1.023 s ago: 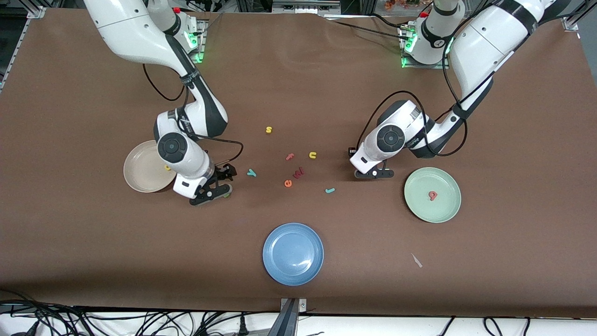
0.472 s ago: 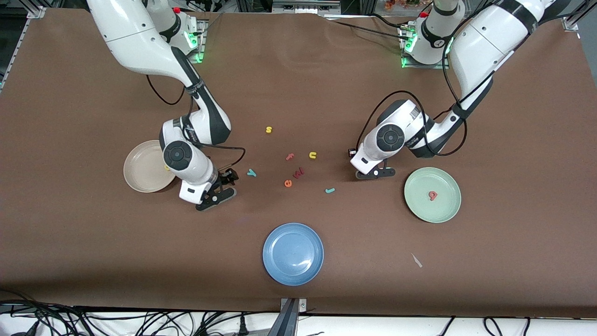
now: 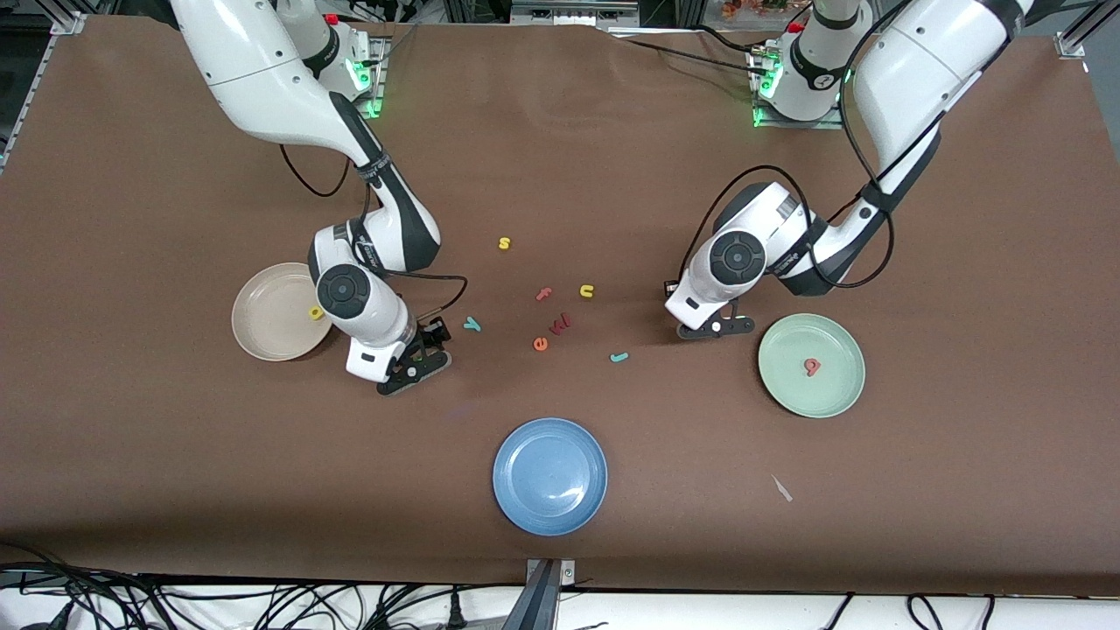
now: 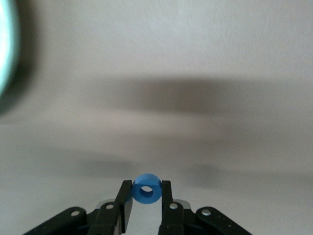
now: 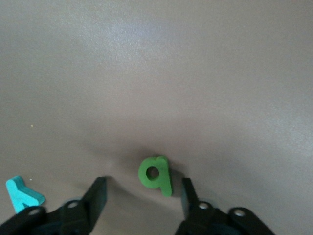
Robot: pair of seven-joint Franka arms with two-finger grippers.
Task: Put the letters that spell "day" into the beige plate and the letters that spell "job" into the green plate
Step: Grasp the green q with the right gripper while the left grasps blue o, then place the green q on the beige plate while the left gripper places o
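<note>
My left gripper (image 4: pixel 146 192) is shut on the blue ring o (image 4: pixel 147 189), over bare table beside the green plate (image 3: pixel 831 394), whose rim (image 4: pixel 5 54) shows in the left wrist view. The pinkish-red b (image 3: pixel 813 367) lies in that plate. My right gripper (image 5: pixel 143 185) is open low over the table, its fingers on either side of the green a (image 5: pixel 155 175) with gaps on both sides. The teal y (image 5: pixel 22 196) lies close by (image 3: pixel 472 325). The yellow d (image 3: pixel 316 312) rests in the beige plate (image 3: pixel 262 328). The teal j (image 3: pixel 619 357) lies mid-table.
Loose letters lie mid-table: yellow s (image 3: pixel 504 243), yellow u (image 3: pixel 587 290), pink f (image 3: pixel 544 294), red w (image 3: pixel 561 323), orange e (image 3: pixel 541 344). A blue plate (image 3: pixel 549 475) sits nearer the front camera. A small white scrap (image 3: pixel 781 488) lies near it.
The left gripper has closed on the blue o and shifted slightly toward the green plate. The right hand has moved away from the beige plate toward the y, its fingers narrowing around the green a.
</note>
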